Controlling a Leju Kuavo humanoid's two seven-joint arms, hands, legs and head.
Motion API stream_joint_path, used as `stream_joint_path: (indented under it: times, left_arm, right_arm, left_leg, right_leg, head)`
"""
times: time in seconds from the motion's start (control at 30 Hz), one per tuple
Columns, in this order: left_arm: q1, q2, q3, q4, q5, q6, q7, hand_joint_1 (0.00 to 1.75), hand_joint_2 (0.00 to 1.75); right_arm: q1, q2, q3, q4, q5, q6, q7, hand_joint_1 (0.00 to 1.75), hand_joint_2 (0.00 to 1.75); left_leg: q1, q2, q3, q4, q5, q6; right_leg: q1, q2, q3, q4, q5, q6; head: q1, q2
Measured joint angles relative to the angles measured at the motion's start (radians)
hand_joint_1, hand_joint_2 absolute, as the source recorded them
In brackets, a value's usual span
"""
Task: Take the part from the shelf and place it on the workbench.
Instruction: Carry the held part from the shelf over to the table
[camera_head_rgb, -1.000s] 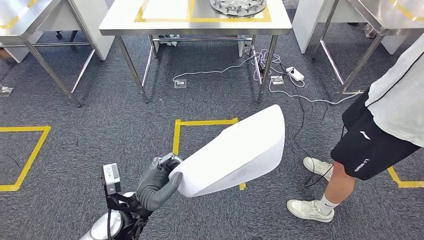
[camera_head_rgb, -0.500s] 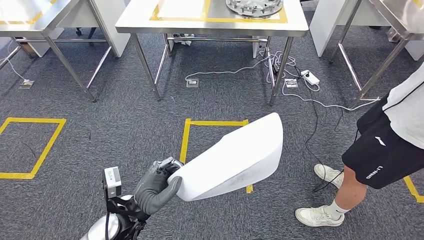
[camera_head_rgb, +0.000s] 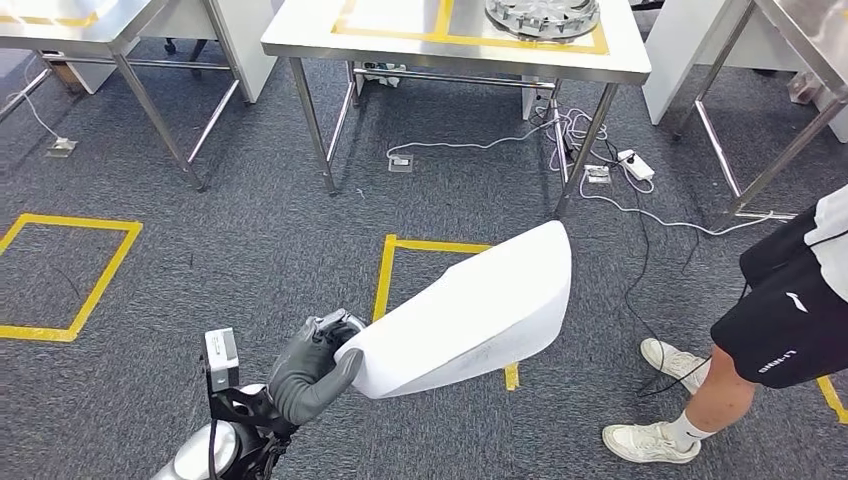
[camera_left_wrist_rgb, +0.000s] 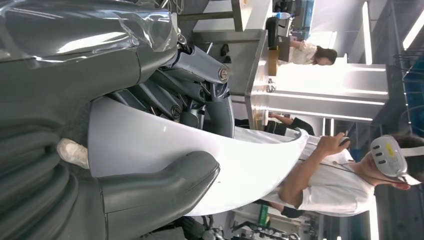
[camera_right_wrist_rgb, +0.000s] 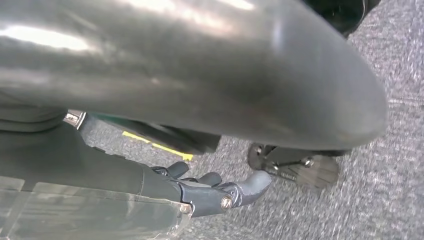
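Gripped in the left hand (camera_head_rgb: 312, 368) was the white part (camera_head_rgb: 470, 312), a large curved shell held at its narrow end, with the thumb pressed across one face and the darker fingers (camera_left_wrist_rgb: 200, 107) wrapped over the other. It was carried above the grey carpet (camera_head_rgb: 250, 260), over a square of yellow tape (camera_head_rgb: 386, 280), and its broad rounded end was pointed up and away toward the workbench (camera_head_rgb: 300, 32). In the left wrist view the same part (camera_left_wrist_rgb: 165, 150) was seen clamped between thumb and fingers, its curved edge sweeping off past a person (camera_left_wrist_rgb: 345, 185) in a white shirt wearing a headset.

Steel legs carried the workbench, which was bordered with yellow tape, and a round metal fixture (camera_head_rgb: 542, 14) was set on it. White cables and a power strip (camera_head_rgb: 636, 164) were laid on the carpet beneath it. A person (camera_head_rgb: 780, 320) in black shorts and white shoes was stood on the robot's right, well apart from the part.

Low by the carpet, the right hand (camera_right_wrist_rgb: 210, 192) was held with nothing in it, its fingers loosely curled and slightly apart.
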Motion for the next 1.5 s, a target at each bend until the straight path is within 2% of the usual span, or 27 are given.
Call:
stream_joint_path:
  times: [0.03,0.07,0.13,0.2,0.23,0.27,0.37,0.43,0.5,0.53,0.57,0.6,0.67,0.7,0.73,0.83,0.9,0.93,1.03,1.07,1.1,1.17,1.23,1.3,1.4,1.43,1.5]
  left_arm:
    - [0.0,0.0,0.0,0.0,-0.001,0.0,0.0,1.75,1.75]
    - [0.001,0.0,-0.001,0.0,-0.001,0.0,-0.001,1.75,1.75]
    - [0.0,0.0,-0.001,0.0,-0.001,-0.002,-0.005,1.75,1.75]
    - [0.0,-0.001,-0.001,0.0,-0.001,-0.004,-0.01,1.75,1.75]
    - [0.0,-0.001,-0.001,0.0,0.0,-0.006,-0.013,1.75,1.75]
    - [-0.001,-0.002,-0.001,0.0,0.001,-0.008,-0.016,1.75,1.75]
    - [-0.004,-0.002,0.0,0.001,0.006,-0.016,-0.026,1.75,1.75]
    - [-0.007,-0.002,0.0,0.004,0.01,-0.019,-0.033,1.75,1.75]
    - [-0.008,-0.003,-0.001,0.009,0.013,-0.02,-0.04,1.75,1.75]
    - [-0.008,-0.004,-0.002,0.012,0.013,-0.02,-0.043,1.75,1.75]
    - [-0.007,-0.005,-0.002,0.014,0.013,-0.02,-0.045,1.75,1.75]
    - [-0.008,-0.006,-0.003,0.016,0.014,-0.02,-0.047,1.75,1.75]
    - [-0.01,-0.007,-0.003,0.018,0.014,-0.021,-0.05,1.75,1.75]
    - [-0.012,-0.008,-0.003,0.018,0.014,-0.022,-0.051,1.75,1.75]
    - [-0.015,-0.008,-0.003,0.018,0.014,-0.023,-0.052,1.75,1.75]
    - [-0.018,-0.007,-0.003,0.019,0.015,-0.023,-0.054,1.75,1.75]
    - [-0.02,-0.007,-0.003,0.018,0.016,-0.023,-0.056,1.75,1.75]
    - [-0.022,-0.007,-0.003,0.018,0.017,-0.024,-0.057,1.75,1.75]
    - [-0.022,-0.008,-0.005,0.019,0.02,-0.024,-0.058,1.75,1.75]
    - [-0.021,-0.007,-0.006,0.019,0.02,-0.024,-0.058,1.75,1.75]
    - [-0.021,-0.007,-0.007,0.019,0.02,-0.023,-0.058,1.75,1.75]
    - [-0.021,-0.007,-0.01,0.019,0.021,-0.023,-0.059,1.75,1.75]
    - [-0.021,-0.006,-0.011,0.019,0.021,-0.021,-0.062,1.75,1.75]
    - [-0.021,-0.005,-0.012,0.019,0.022,-0.019,-0.064,1.75,1.75]
    - [-0.023,-0.003,-0.012,0.018,0.022,-0.018,-0.068,1.75,1.75]
    - [-0.024,-0.002,-0.011,0.018,0.022,-0.017,-0.07,1.75,1.75]
    - [-0.023,0.001,-0.012,0.018,0.022,-0.017,-0.072,1.75,1.75]
  right_arm:
    - [0.0,-0.002,0.0,0.0,0.002,0.0,0.0,0.0,0.0]
    - [-0.001,-0.005,0.0,0.0,0.004,0.0,0.0,0.0,0.0]
    - [-0.003,-0.009,0.0,0.0,0.009,-0.002,0.001,0.0,0.0]
    - [-0.008,-0.014,0.0,0.0,0.012,-0.004,0.003,0.0,0.0]
    - [-0.01,-0.016,0.0,0.0,0.012,-0.006,0.004,0.0,0.0]
    - [-0.012,-0.016,0.0,0.0,0.012,-0.009,0.005,0.0,0.0]
    - [-0.015,-0.016,0.0,0.001,0.012,-0.023,0.01,0.0,0.0]
    - [-0.015,-0.015,-0.001,0.001,0.012,-0.034,0.014,0.0,0.0]
    - [-0.015,-0.013,-0.002,0.001,0.012,-0.044,0.019,0.0,0.0]
    - [-0.015,-0.013,-0.002,0.001,0.012,-0.049,0.02,0.0,0.0]
    - [-0.014,-0.013,-0.003,0.001,0.012,-0.052,0.021,0.0,0.0]
    - [-0.014,-0.014,-0.004,0.001,0.012,-0.054,0.021,0.0,0.0]
    - [-0.014,-0.014,-0.005,0.001,0.012,-0.056,0.021,0.0,0.0]
    - [-0.014,-0.013,-0.005,0.001,0.013,-0.057,0.021,0.0,0.0]
    - [-0.015,-0.013,-0.005,0.001,0.013,-0.057,0.021,0.0,0.0]
    - [-0.014,-0.013,-0.006,0.001,0.016,-0.058,0.021,0.0,0.0]
    - [-0.016,-0.015,-0.006,0.001,0.018,-0.058,0.019,0.0,0.0]
    - [-0.017,-0.016,-0.006,0.001,0.019,-0.057,0.018,0.0,0.0]
    - [-0.015,-0.02,-0.006,0.001,0.021,-0.055,0.017,0.0,0.0]
    - [-0.014,-0.021,-0.006,0.001,0.021,-0.055,0.017,0.0,0.0]
    - [-0.012,-0.023,-0.006,0.001,0.022,-0.055,0.017,0.0,0.0]
    - [-0.013,-0.026,-0.006,0.001,0.024,-0.055,0.016,0.0,0.0]
    - [-0.013,-0.027,-0.005,0.001,0.028,-0.055,0.015,0.0,0.0]
    - [-0.014,-0.027,-0.005,0.001,0.03,-0.055,0.014,0.0,0.0]
    - [-0.016,-0.026,-0.005,0.002,0.032,-0.055,0.013,0.0,0.0]
    - [-0.017,-0.025,-0.005,0.002,0.033,-0.055,0.012,0.0,0.0]
    - [-0.018,-0.025,-0.005,0.002,0.035,-0.055,0.011,0.0,0.0]
  left_leg:
    - [-0.006,-0.003,0.001,0.0,-0.001,0.003]
    - [-0.011,-0.006,0.002,0.001,-0.002,0.006]
    - [-0.019,-0.013,0.005,0.003,-0.005,0.007]
    - [-0.026,-0.017,0.005,0.011,-0.013,0.004]
    - [-0.028,-0.019,0.003,0.014,-0.016,0.002]
    - [-0.03,-0.019,0.002,0.016,-0.019,-0.001]
    - [-0.027,-0.016,-0.004,0.034,-0.034,-0.014]
    - [-0.018,-0.01,-0.043,0.119,-0.078,-0.033]
    - [-0.003,-0.003,-0.118,0.255,-0.129,-0.05]
    - [0.004,-0.001,-0.148,0.3,-0.137,-0.056]
    - [0.01,0.002,-0.161,0.309,-0.124,-0.06]
    - [0.015,0.004,-0.153,0.277,-0.092,-0.062]
    - [0.019,0.007,-0.093,0.137,-0.011,-0.061]
    - [0.017,0.008,-0.064,0.077,0.011,-0.057]
    - [0.013,0.009,-0.046,0.041,0.019,-0.052]
    - [0.005,0.007,-0.032,0.019,0.01,-0.031]
    - [0.006,0.005,-0.011,-0.003,0.012,-0.015]
    - [0.007,0.005,-0.001,-0.012,0.012,-0.008]
    - [-0.002,0.0,0.011,-0.014,0.002,0.006]
    - [-0.006,-0.003,0.015,-0.014,-0.002,0.008]
    - [-0.009,-0.007,0.021,-0.013,-0.008,0.008]
    - [-0.012,-0.012,0.037,-0.012,-0.022,0.005]
    - [-0.018,-0.014,0.048,-0.006,-0.039,-0.003]
    - [-0.02,-0.014,0.052,-0.003,-0.05,-0.012]
    - [-0.014,-0.01,0.043,0.026,-0.075,-0.03]
    - [-0.01,-0.008,0.022,0.07,-0.095,-0.037]
    - [-0.001,-0.004,-0.053,0.206,-0.144,-0.052]
  right_leg:
    - [0.004,0.0,-0.022,0.037,-0.007,-0.001]
    - [0.007,0.0,-0.024,0.035,0.003,0.002]
    - [0.014,0.001,0.027,-0.081,0.057,0.007]
    - [0.022,0.001,0.086,-0.203,0.101,-0.002]
    - [0.025,0.002,0.1,-0.233,0.111,-0.009]
    - [0.027,0.002,0.104,-0.239,0.112,-0.016]
    - [0.016,0.003,0.112,-0.245,0.113,-0.029]
    - [0.009,0.003,0.121,-0.247,0.109,-0.039]
    - [0.009,0.003,0.126,-0.247,0.104,-0.043]
    - [0.008,0.003,0.128,-0.246,0.102,-0.043]
    - [0.007,0.003,0.131,-0.246,0.098,-0.041]
    - [0.006,0.004,0.136,-0.246,0.095,-0.038]
    - [0.004,0.005,0.15,-0.247,0.085,-0.03]
    - [0.006,0.005,0.155,-0.247,0.08,-0.024]
    - [0.007,0.005,0.156,-0.248,0.076,-0.019]
    - [0.008,0.0,0.16,-0.256,0.07,0.0]
    - [0.008,-0.001,0.152,-0.229,0.054,0.003]
    - [0.009,-0.001,0.129,-0.182,0.037,-0.001]
    - [0.011,0.001,0.004,0.015,-0.011,-0.01]
    - [0.011,0.001,-0.021,0.036,-0.005,-0.006]
    - [0.011,0.001,-0.023,0.012,0.02,0.001]
    - [0.014,0.001,0.022,-0.126,0.1,0.011]
    - [0.019,0.002,0.07,-0.234,0.15,0.004]
    - [0.024,0.003,0.083,-0.252,0.154,-0.013]
    - [0.015,0.005,0.095,-0.256,0.146,-0.032]
    - [0.011,0.005,0.102,-0.258,0.142,-0.039]
    - [0.013,0.006,0.112,-0.258,0.132,-0.048]
  head:
    - [0.0,0.0]
    - [0.0,0.0]
    - [0.0,0.0]
    - [-0.001,0.0]
    - [-0.001,0.0]
    - [-0.002,0.0]
    - [-0.003,0.0]
    - [-0.006,0.0]
    - [-0.008,0.0]
    - [-0.008,0.0]
    - [-0.008,0.0]
    - [-0.008,0.0]
    - [-0.008,0.0]
    - [-0.007,0.0]
    - [-0.007,0.0]
    - [-0.007,0.0]
    - [-0.005,0.0]
    - [-0.003,0.0]
    - [0.001,0.0]
    - [0.001,0.0]
    - [0.001,0.0]
    - [0.001,0.0]
    - [0.001,0.0]
    - [0.0,0.0]
    - [-0.001,0.0]
    - [-0.002,0.0]
    - [-0.004,0.0]
